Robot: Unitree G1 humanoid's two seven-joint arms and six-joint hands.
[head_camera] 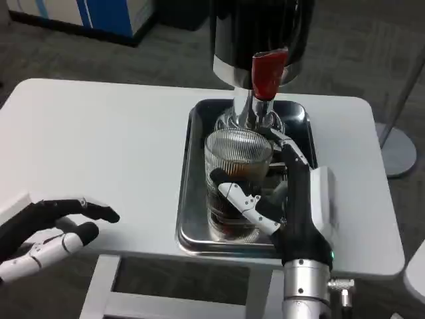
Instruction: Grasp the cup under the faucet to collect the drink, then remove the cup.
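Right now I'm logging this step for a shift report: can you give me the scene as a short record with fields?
cup: ribbed clear glass, upright, dark drink inside, below the faucet
faucet: chrome spout with red lever
tray: metal tray beneath the cup
right hand: fingers wrapped around the cup
left hand: at the table's near left edge, holding nothing
table: white
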